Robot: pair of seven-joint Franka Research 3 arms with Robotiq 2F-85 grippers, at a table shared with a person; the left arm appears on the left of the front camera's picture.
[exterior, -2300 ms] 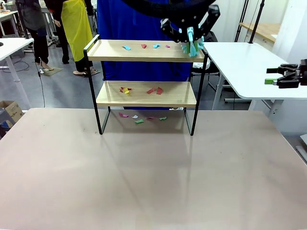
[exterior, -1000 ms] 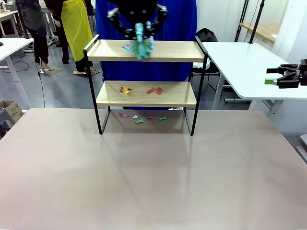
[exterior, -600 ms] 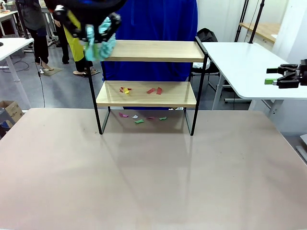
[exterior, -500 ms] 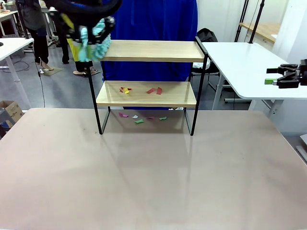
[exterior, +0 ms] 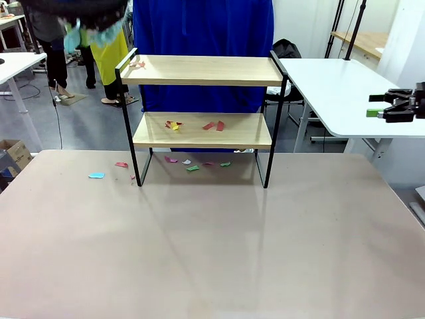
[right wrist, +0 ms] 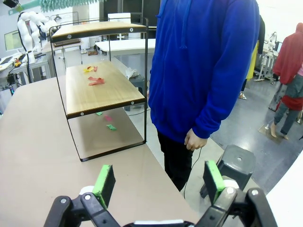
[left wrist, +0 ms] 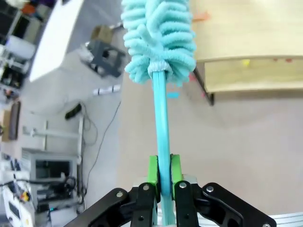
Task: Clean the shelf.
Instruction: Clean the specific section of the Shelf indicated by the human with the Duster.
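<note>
1. The left gripper (left wrist: 164, 176) has its two green pads (left wrist: 152, 171) pinched tight on the thin teal handle of one fluffy teal duster (left wrist: 158, 38). The head points away from the wrist. In the front view the gripper is a blur at the top left corner, higher than the shelf and off its left end.
2. The right gripper (right wrist: 158, 182) is spread wide, pads far apart, nothing between them. Its camera looks at the shelf end-on from well off to the side.
3. The shelf (exterior: 199, 70) stands upright at the far middle of the table (exterior: 212, 252). It's two wooden boards in a thin black frame.
4. Top board: one reddish scrap (exterior: 137, 64), near the left end.
5. Lower board: one little red-and-yellow clump (exterior: 172, 124) left of middle. I can't count what's in it. There are also two red bits (exterior: 220, 125) just beside each other near the middle.
6. On the table under the shelf I count five small bits (exterior: 193, 168) in a loose row, a mix of pink, white and green.
7. On the table just left of the shelf's front left leg there's one blue scrap (exterior: 97, 175) and one red scrap (exterior: 121, 164), a little apart.
8. One person in a blue hoodie (right wrist: 203, 61) stands right behind the shelf, with a hand (right wrist: 194, 140) held low in front.
</note>
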